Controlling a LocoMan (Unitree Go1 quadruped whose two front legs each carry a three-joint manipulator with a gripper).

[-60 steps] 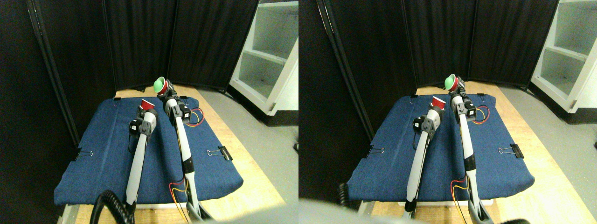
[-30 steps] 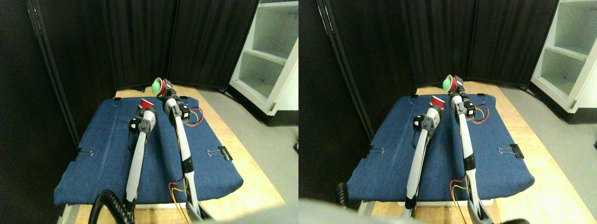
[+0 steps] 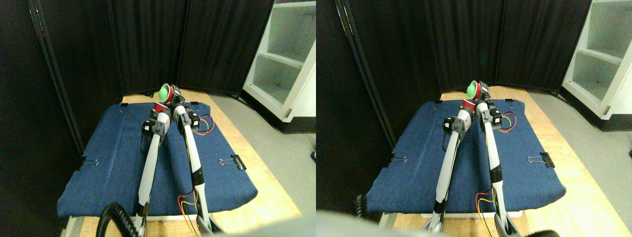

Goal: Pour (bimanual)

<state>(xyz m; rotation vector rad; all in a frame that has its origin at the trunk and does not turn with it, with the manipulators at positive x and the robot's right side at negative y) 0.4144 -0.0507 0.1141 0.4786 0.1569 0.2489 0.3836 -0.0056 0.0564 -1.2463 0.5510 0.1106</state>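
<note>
Two cups held close over blue mat

Two arms reach up from bottom edge, both holding cups at far end of mat. Left tool [image 3: 159,109] grips a red cup [image 3: 159,106], roughly upright, low, just above blue mat [image 3: 113,163]. Right tool [image 3: 172,97] grips a green cup [image 3: 165,91] w/ red outer band, tipped over toward robot's left so its green inside faces the camera. Green cup sits just above and slightly right of red cup; the two look nearly touching, can't tell if rims meet. Contents of either cup: can't tell, too small.

Both arms pale w/ dark joints, converging near the top so the tools sit side by side. Red/yellow wires [image 3: 206,126] loop off right arm near its wrist; more wires at its base.

Mat is blue fabric spread over a wooden table [image 3: 269,197], pinned by binder clips: one at right edge [image 3: 232,161], one at left edge [image 3: 88,161]. Black curtain panels [image 3: 148,44] close off back and left. White shelf unit [image 3: 284,64] stands at far right on grey floor [image 3: 291,153].
</note>
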